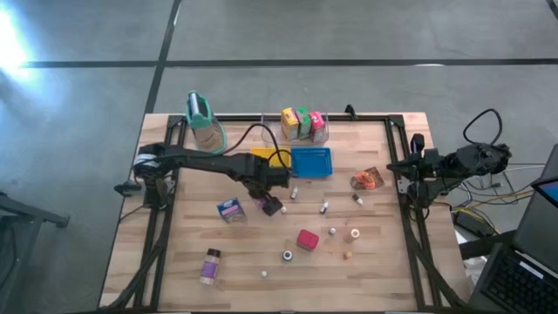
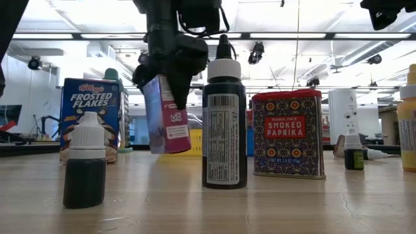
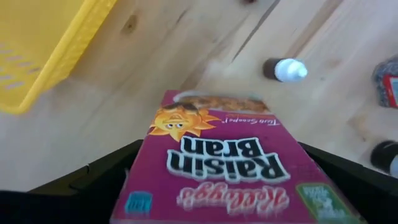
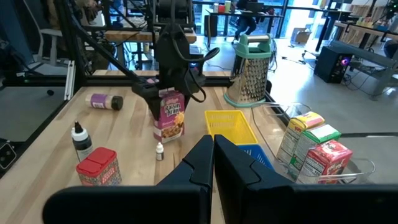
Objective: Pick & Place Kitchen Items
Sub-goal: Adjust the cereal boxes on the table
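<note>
The left gripper (image 1: 271,204) is out over the middle of the table with its fingers spread wide around a pink Raisin Bran carton (image 4: 170,116), which hangs tilted and clear of the wood, so this looks like the carry step: the box is picked and not yet set down. The yellow tray (image 4: 231,127) lies just beside it, with the blue tray (image 1: 311,162) next to that, and three more cartons (image 1: 302,124) stand in the clear bin (image 1: 322,135) at the far edge. My guess is that the bin is the goal, since its fellows are there, though nothing here settles it. Either way the next move calls for lifting a little higher, bringing the box upright and carrying it over the trays without clipping the small dropper bottles (image 1: 296,192) scattered nearby. From the low camera the carton's bottom edge seems near the table, but I can't judge the gap well from that angle. The Frosted Flakes box (image 2: 89,117), the paprika tin (image 2: 288,133) and the orange pouch (image 1: 367,179) wait on the table. The right gripper (image 4: 212,152) is parked off the right edge, fingers shut on nothing.
</note>
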